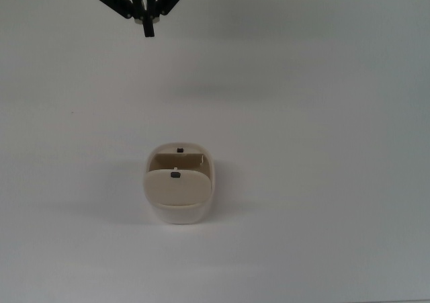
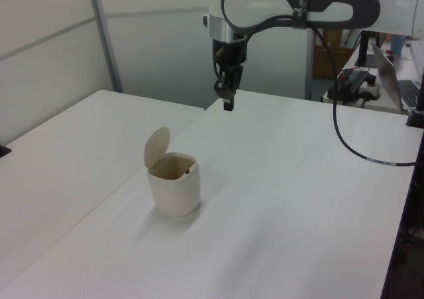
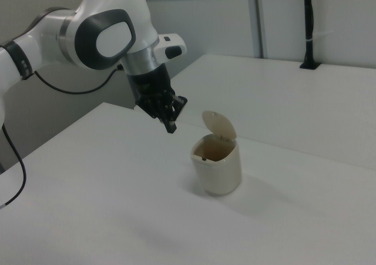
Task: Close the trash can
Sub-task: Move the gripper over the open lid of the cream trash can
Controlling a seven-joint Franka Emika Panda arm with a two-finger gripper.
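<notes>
The cream-white trash can (image 1: 179, 194) (image 2: 174, 185) (image 3: 218, 166) stands on the white table with its beige lid (image 2: 158, 146) (image 3: 219, 124) raised upright, so the inside shows. A tiny black button (image 1: 179, 150) sits on the rim. My gripper (image 1: 148, 30) (image 2: 227, 105) (image 3: 171, 127) hangs in the air, shut with nothing between its fingers. It is above and well apart from the can, near the top edge of the top view.
The white table (image 1: 322, 115) spreads wide around the can. A second white table (image 2: 66, 133) adjoins it on the left view's left. A laptop and cables (image 2: 387, 80) lie at the left view's far right. A black cable (image 2: 351, 146) trails over the table.
</notes>
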